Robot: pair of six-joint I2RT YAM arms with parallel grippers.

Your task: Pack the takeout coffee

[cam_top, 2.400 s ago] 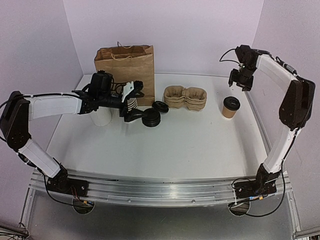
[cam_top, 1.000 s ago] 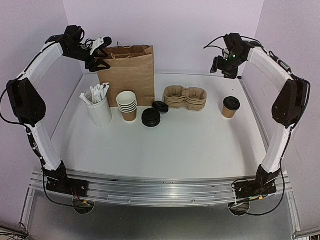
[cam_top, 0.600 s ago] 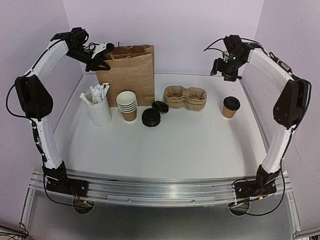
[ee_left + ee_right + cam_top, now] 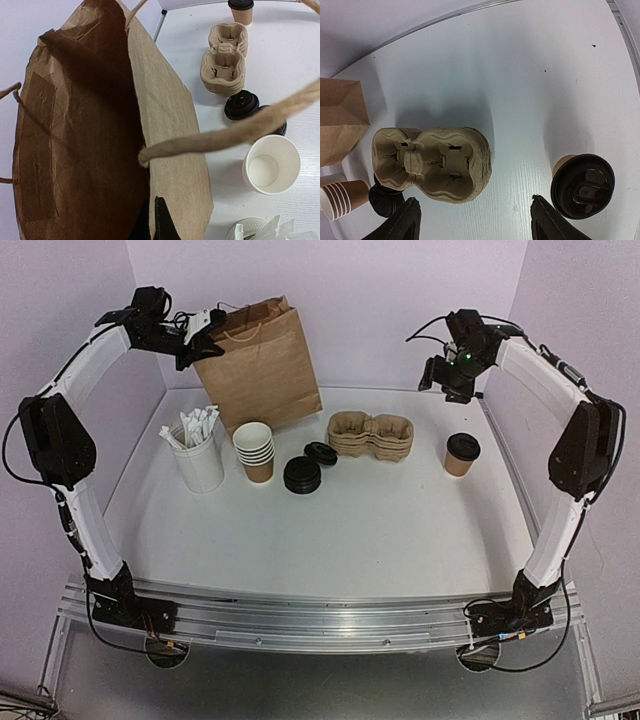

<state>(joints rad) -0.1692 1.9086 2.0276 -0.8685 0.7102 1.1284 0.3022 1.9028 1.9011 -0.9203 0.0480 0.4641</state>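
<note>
The takeout coffee [image 4: 462,453], a small brown cup under a black lid, stands at the right of the table; it also shows in the right wrist view [image 4: 582,186] and far off in the left wrist view [image 4: 242,7]. A brown paper bag [image 4: 262,370] stands open at the back left, leaning over. My left gripper [image 4: 200,340] is shut on the bag's top rim [image 4: 170,115], its fingers [image 4: 161,222] pinching the paper wall. High at the back right, my right gripper [image 4: 475,210] hangs open and empty, with the coffee to its right below.
A stack of pulp cup carriers [image 4: 371,434] lies mid-table. Two piles of black lids [image 4: 302,474] sit in front of the bag. A stack of lidless brown cups [image 4: 256,452] and a white cup of wrapped straws [image 4: 200,462] stand at the left.
My left gripper has closed on the bag's rim and pulled it; the bag now leans with its top raised. The right arm has hardly moved.
</note>
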